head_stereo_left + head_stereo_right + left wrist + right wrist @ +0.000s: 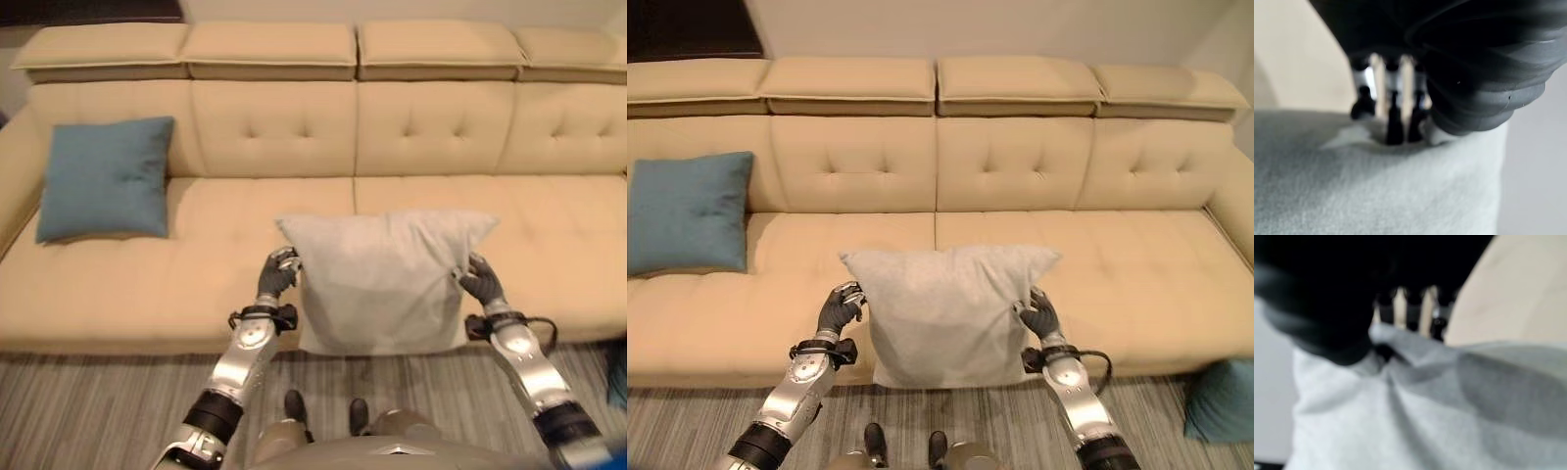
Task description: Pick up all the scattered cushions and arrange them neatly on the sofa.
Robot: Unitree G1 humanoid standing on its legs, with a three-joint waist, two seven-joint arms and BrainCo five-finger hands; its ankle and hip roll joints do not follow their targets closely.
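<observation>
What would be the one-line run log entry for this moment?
grey cushion: held upright before sofa | left hand: shut on its edge | right hand: shut on other edge | blue cushion: on sofa

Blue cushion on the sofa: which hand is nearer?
Left. The left hand grips the grey cushion's side facing the blue cushion; the right hand grips its far side.

Both arms are silver-grey shells broken by black bands near the elbow at 7 and 5 o'clock in the head views. Each hand is wrapped in a dark ribbed cover. The left hand (277, 275) and right hand (482, 280) are dark-backed, with silver fingers (1380, 81) ending in dark tips, seen in a row in each wrist view.
</observation>
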